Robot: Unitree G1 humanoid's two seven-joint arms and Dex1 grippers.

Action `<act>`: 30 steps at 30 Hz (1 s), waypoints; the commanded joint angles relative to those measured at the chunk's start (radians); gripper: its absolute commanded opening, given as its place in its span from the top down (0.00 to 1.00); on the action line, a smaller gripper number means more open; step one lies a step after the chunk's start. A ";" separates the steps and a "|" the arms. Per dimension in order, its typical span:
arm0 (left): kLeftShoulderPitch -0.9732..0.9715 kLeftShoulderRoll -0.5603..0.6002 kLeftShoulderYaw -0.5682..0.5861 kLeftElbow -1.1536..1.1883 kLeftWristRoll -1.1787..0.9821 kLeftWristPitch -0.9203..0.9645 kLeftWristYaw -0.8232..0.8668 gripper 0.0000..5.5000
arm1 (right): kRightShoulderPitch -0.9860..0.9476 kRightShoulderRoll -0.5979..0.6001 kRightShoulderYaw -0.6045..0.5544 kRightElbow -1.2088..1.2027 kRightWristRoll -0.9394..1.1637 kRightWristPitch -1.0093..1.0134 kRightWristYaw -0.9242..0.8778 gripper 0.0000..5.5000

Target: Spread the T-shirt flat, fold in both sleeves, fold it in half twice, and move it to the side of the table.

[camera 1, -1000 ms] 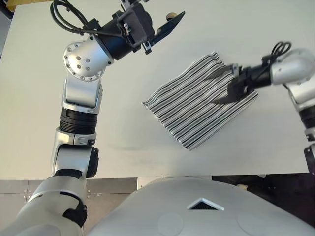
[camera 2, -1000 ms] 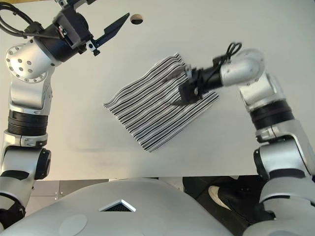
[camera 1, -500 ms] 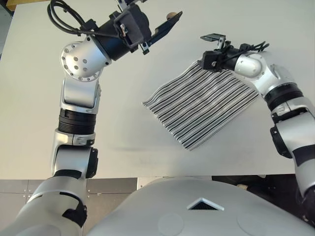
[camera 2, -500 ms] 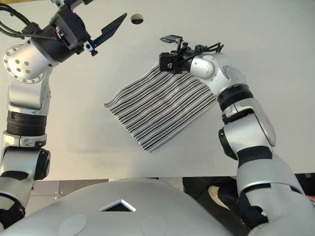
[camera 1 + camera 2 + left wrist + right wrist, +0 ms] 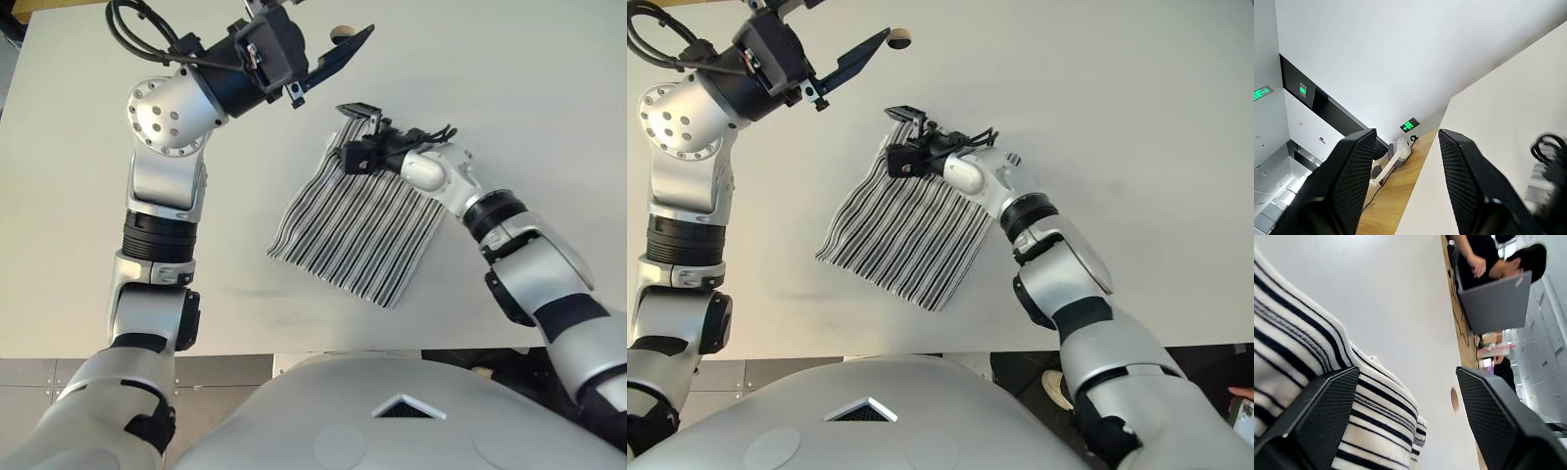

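Observation:
The folded striped T-shirt (image 5: 358, 230) lies as a compact rectangle, set at an angle, in the middle of the white table (image 5: 509, 69). My right gripper (image 5: 351, 137) is at the shirt's far corner, open, one finger raised above the cloth. In the right wrist view its two fingers stand wide apart (image 5: 1405, 372) over the striped fabric (image 5: 1283, 357). My left gripper (image 5: 313, 24) is held high over the far left part of the table, open and holding nothing (image 5: 1406, 134).
A small round hole (image 5: 899, 39) sits in the tabletop behind the shirt, close to the left gripper's lower finger. Bare table stretches to the right and far side of the shirt. The table's front edge (image 5: 294, 351) runs just below the shirt.
My right gripper left the shirt's right half, swung to its far corner and pushed left. The shirt slid left and turned. The left arm barely moved.

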 commanded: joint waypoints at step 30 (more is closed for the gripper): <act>0.553 0.411 0.146 -0.366 0.009 -0.079 -0.203 0.57 | 0.388 -0.511 -0.374 -0.822 0.720 0.060 0.904 0.33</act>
